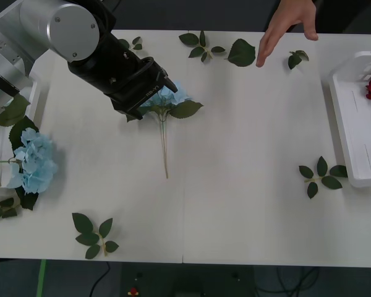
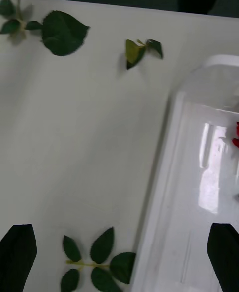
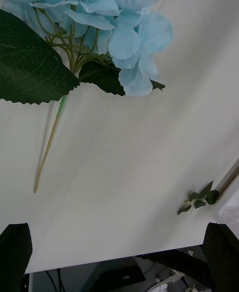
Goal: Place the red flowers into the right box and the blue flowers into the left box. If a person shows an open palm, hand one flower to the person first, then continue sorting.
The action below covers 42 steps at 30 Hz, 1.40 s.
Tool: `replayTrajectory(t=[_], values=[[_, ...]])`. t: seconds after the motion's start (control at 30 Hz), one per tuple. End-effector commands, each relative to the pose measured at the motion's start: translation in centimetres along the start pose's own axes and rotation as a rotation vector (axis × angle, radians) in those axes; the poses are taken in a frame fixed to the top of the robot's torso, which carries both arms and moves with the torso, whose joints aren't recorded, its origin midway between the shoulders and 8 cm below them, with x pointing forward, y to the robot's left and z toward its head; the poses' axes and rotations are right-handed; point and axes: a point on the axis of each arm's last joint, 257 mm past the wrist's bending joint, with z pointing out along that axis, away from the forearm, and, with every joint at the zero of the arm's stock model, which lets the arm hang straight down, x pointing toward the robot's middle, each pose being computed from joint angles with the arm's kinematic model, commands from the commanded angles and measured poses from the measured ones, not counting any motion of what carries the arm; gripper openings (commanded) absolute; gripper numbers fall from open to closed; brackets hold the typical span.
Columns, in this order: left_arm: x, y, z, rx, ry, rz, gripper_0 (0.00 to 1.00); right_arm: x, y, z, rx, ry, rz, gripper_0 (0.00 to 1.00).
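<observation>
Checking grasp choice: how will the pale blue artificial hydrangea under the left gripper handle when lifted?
The pale blue artificial hydrangea is probably top-heavy: wide head, thin stem. Held low, it would likely droop. The open left gripper hovers near the head, a steadier spot.

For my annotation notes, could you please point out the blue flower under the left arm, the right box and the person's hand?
blue flower (image 1: 176, 94), front view, petal cluster.
right box (image 1: 345, 127), front view, bare floor.
person's hand (image 1: 289, 21), front view, palm.

Right hand (image 2: 119, 252), its black fingertips (image 2: 18, 252) spread wide, at the right box (image 2: 199, 172); a red flower (image 2: 236, 136) lies inside at its edge; loose leaf sprigs (image 2: 94, 259) scattered near the box rim
</observation>
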Motion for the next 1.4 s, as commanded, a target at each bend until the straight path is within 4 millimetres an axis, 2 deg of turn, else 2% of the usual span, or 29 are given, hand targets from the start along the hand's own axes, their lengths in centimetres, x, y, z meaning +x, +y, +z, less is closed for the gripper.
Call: replayTrajectory(t=[0.03, 0.2, 0.3, 0.5, 0.7, 1.03, 1.4], values=[[0.1, -3.9, -1.5, 0.051, -0.026, 0.037, 1.0, -3.0, 4.9, -2.8, -0.111, -0.056, -0.104, 1.0], [0.1, -3.9, -1.5, 0.051, -0.026, 0.037, 1.0, -4.0, 10.7, -4.1, -0.271, -0.107, -0.191, 1.0], [0.1, -3.9, -1.5, 0.051, -0.026, 0.037, 1.0, -4.5, 13.2, -4.7, -0.319, -0.148, -0.272, 1.0], [0.1, -3.9, -1.5, 0.051, -0.026, 0.037, 1.0, -4.8, 17.3, -5.6, -0.397, -0.207, -0.375, 1.0], [0.1, -3.9, -1.5, 0.051, -0.026, 0.037, 1.0, -4.8, 20.9, -7.0, -0.502, -0.261, -0.409, 1.0], [0.1, -3.9, -1.5, 0.051, -0.026, 0.037, 1.0, -3.7, 23.2, -8.1, -0.587, -0.335, -0.433, 1.0], [0.1, -3.9, -1.5, 0.051, -0.026, 0.037, 1.0, -2.9, 23.9, -8.6, -0.626, -0.346, -0.433, 1.0]])
